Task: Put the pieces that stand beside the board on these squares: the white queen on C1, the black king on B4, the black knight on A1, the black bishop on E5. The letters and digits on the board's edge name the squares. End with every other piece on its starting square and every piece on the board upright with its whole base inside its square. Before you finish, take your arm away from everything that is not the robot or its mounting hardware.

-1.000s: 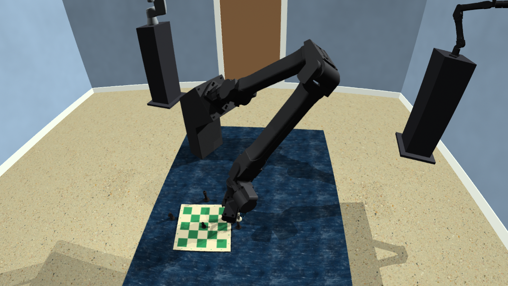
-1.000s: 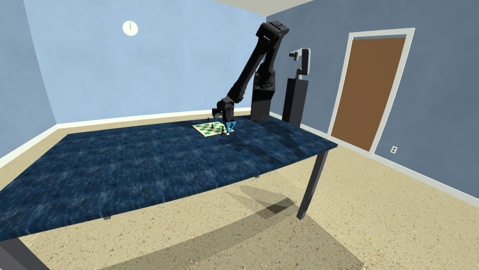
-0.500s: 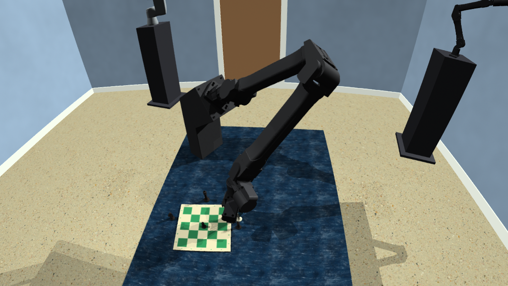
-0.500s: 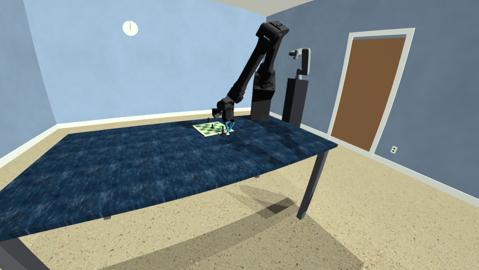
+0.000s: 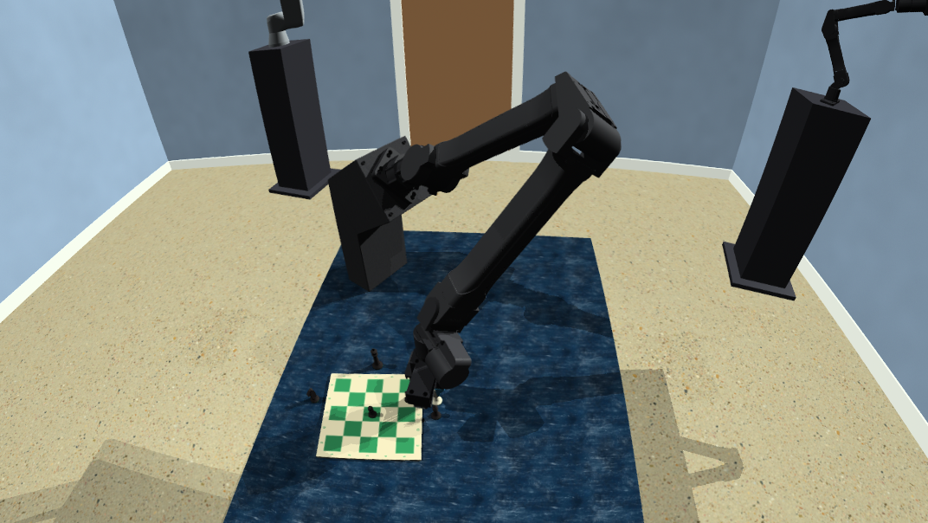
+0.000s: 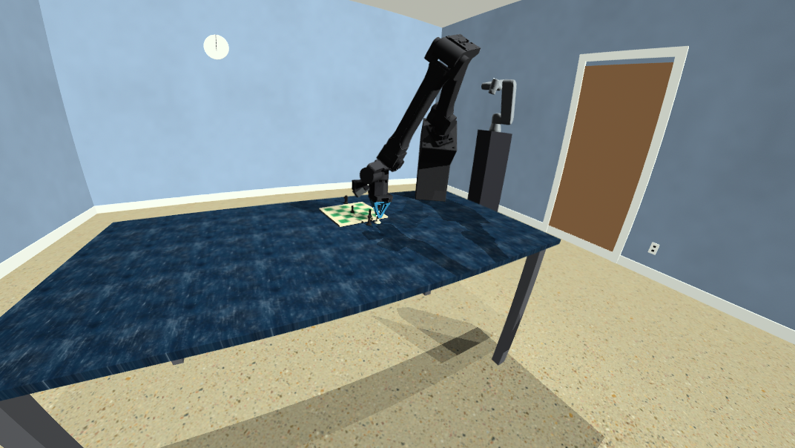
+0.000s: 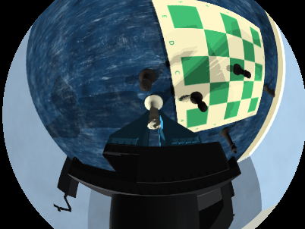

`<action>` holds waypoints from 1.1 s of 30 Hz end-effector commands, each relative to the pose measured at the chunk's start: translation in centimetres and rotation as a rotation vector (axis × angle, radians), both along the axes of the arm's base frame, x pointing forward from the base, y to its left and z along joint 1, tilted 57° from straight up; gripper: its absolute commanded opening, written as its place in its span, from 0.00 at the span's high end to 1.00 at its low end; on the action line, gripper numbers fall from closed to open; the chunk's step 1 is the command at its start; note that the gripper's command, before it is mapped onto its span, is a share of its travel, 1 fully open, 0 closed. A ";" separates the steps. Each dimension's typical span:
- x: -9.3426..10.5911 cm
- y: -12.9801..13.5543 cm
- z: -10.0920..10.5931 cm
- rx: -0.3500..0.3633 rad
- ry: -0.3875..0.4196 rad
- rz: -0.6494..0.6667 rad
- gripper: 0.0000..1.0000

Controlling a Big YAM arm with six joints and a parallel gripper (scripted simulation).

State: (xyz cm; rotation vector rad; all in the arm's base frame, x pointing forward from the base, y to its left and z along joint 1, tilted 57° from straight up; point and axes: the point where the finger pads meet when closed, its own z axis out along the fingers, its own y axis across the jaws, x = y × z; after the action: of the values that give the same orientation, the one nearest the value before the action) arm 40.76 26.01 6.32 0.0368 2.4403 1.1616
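gripper (image 5: 435, 390) (image 6: 380, 214) (image 7: 155, 120): closing its fingers around the upper part of the white queen (image 5: 437, 400) (image 6: 377, 221) (image 7: 153, 103) | queen: standing upright on the counter (image 5: 551, 468) (image 6: 222, 278) (image 7: 95, 45), off the board (image 5: 325, 449) (image 6: 340, 224) (image 7: 193, 38), near its lettered edge | neighbor: a dark piece (image 5: 435, 413) (image 6: 369, 218) (image 7: 146, 77) is standing just beside the queen, also outside the squares

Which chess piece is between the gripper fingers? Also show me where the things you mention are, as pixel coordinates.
The white queen (image 5: 437, 400) (image 6: 378, 221) (image 7: 153, 103), the only white piece; the others are dark and stand clear of the gripper (image 6: 380, 216) (image 7: 155, 123).
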 end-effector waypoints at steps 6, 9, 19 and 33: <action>0.4 0.0 0.6 0.013 -0.007 -0.013 1.00; 0.4 -0.2 0.8 0.014 -0.008 -0.016 1.00; -1.8 -4.5 3.4 0.002 -0.012 -0.017 1.00; -3.6 -8.1 6.3 0.002 -0.018 -0.017 1.00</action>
State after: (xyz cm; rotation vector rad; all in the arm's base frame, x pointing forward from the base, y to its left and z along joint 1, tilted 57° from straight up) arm 37.10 18.84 12.04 0.0709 2.4365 1.1758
